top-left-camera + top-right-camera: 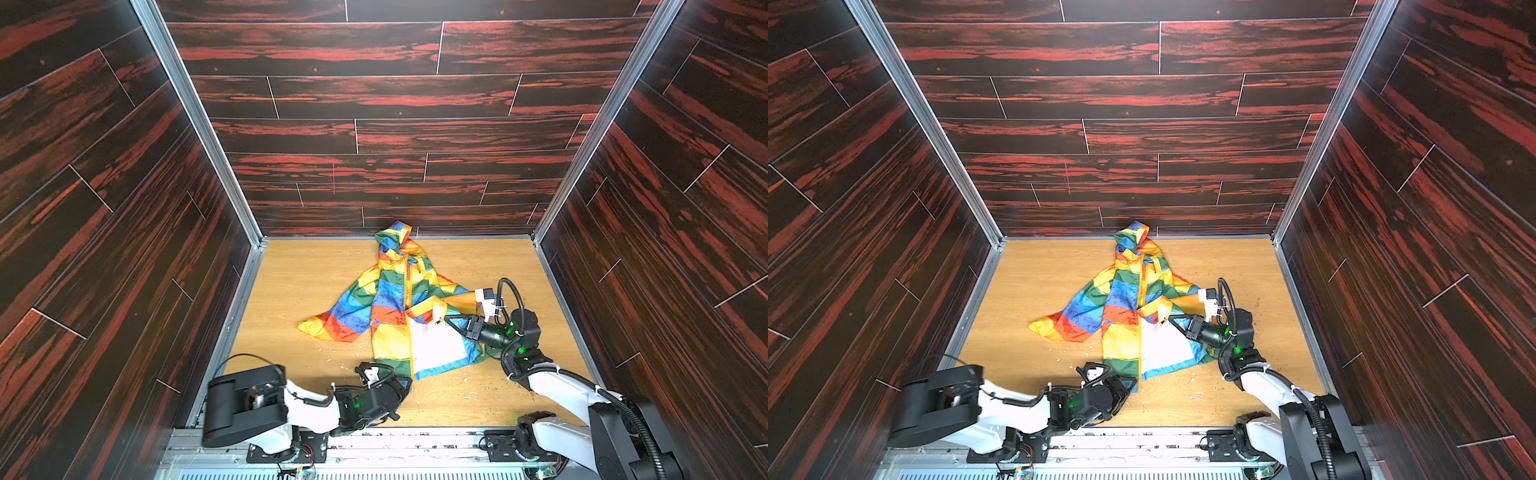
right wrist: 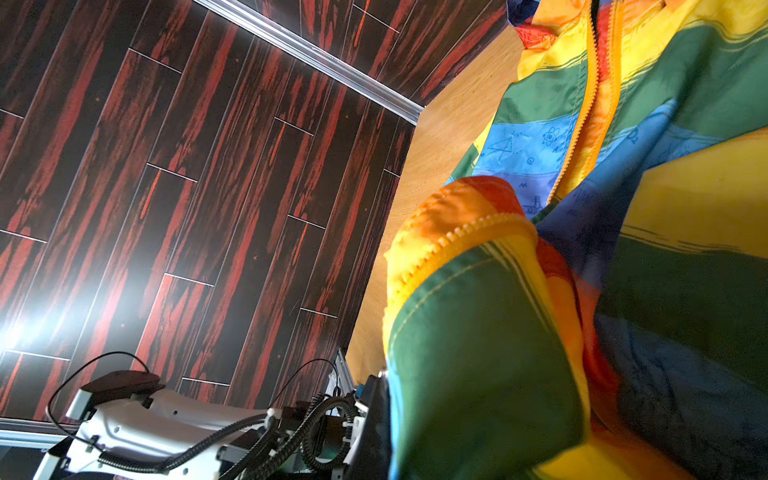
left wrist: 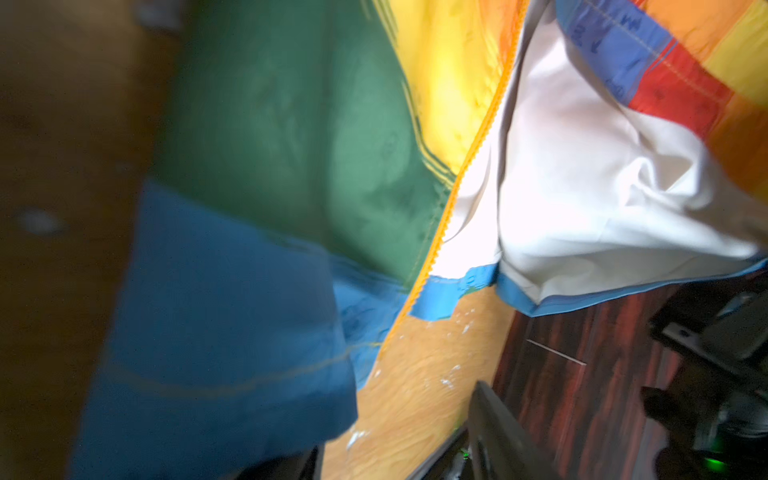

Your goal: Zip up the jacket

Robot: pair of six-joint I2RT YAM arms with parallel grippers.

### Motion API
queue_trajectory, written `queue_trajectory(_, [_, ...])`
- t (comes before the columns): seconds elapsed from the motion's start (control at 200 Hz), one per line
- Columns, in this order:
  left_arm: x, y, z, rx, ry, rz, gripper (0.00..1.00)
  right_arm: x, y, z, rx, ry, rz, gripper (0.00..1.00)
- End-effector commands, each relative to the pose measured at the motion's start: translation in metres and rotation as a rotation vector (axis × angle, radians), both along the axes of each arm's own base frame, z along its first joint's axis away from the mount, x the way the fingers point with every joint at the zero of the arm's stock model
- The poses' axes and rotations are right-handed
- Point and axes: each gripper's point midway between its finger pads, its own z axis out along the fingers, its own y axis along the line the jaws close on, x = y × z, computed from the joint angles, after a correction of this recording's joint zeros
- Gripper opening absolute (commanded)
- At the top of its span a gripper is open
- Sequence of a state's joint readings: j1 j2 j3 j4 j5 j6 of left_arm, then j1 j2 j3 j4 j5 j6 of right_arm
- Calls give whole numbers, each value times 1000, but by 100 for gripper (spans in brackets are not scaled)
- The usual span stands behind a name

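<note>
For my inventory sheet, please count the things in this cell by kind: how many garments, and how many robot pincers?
jacket: 1
pincers: 2 (left pincer, right pincer)
total: 3

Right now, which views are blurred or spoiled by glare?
Left wrist view: the jacket is soft and blurred up close, its white lining blown out. Right wrist view: a bright flare washes the wall. Both top views: sharp, walls splayed by the wide lens.

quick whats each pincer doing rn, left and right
Left pincer: at the jacket hem; open, not gripping.
Right pincer: closed on the jacket's turned-back front edge.
</note>
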State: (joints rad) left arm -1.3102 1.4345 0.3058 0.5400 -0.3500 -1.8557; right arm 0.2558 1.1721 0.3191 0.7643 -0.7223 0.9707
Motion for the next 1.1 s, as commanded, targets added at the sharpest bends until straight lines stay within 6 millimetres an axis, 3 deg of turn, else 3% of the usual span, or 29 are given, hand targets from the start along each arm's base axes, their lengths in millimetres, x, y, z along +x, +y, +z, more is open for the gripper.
queue_trajectory(0.0, [-1,24,-15,132,30,48,59,0,-1,8,15,-30,1,0])
queue_trajectory(0.185, [2,24,-25,137,36,72,59,-2,-1,9,18,-31,4,0])
queue_trajectory(0.416, [12,32,-24,198,-20,112,58,-2,-1,9,18,-32,4,0])
queue_trajectory(0.832, [21,19,-39,188,-4,94,49,-4,-2,4,22,-10,4,0])
queue_trajectory(0.952, [21,15,-45,178,16,83,38,-3,-1,3,20,-9,3,0])
queue_trajectory(1.092, [19,14,-48,159,37,75,18,-2,-2,9,29,-35,1,0])
